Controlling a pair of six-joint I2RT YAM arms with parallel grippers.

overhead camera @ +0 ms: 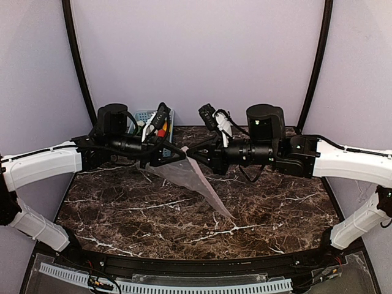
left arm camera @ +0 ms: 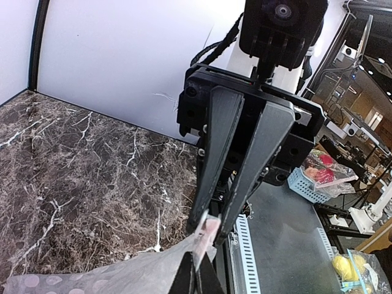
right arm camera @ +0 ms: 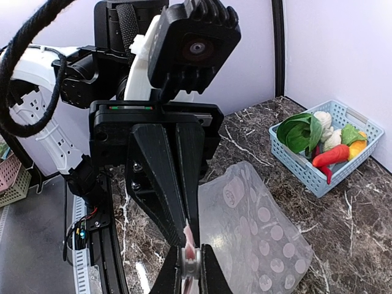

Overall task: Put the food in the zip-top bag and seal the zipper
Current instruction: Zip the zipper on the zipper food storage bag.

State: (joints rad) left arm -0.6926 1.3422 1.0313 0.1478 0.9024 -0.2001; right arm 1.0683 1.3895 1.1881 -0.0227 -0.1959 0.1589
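The zip-top bag (overhead camera: 205, 184), clear with pale dots, hangs between my two grippers above the marble table and slants down toward the front right. My left gripper (overhead camera: 179, 156) (left arm camera: 197, 256) is shut on the pinkish zipper (left arm camera: 207, 233) at the bag's top edge. My right gripper (overhead camera: 196, 158) (right arm camera: 190, 254) faces it tip to tip, shut on the same zipper (right arm camera: 188, 239) at a small white slider piece. The bag (right arm camera: 263, 239) looks flat. The food lies in the light-blue basket (right arm camera: 306, 174): a green leafy one (right arm camera: 299, 131), a red one (right arm camera: 331, 156), a yellow one and white ones (right arm camera: 322, 119).
The basket (overhead camera: 147, 114) stands at the back of the table, behind my left arm, partly hidden by it. A perforated white strip (overhead camera: 184, 286) runs along the table's near edge. Walls close off the back and sides.
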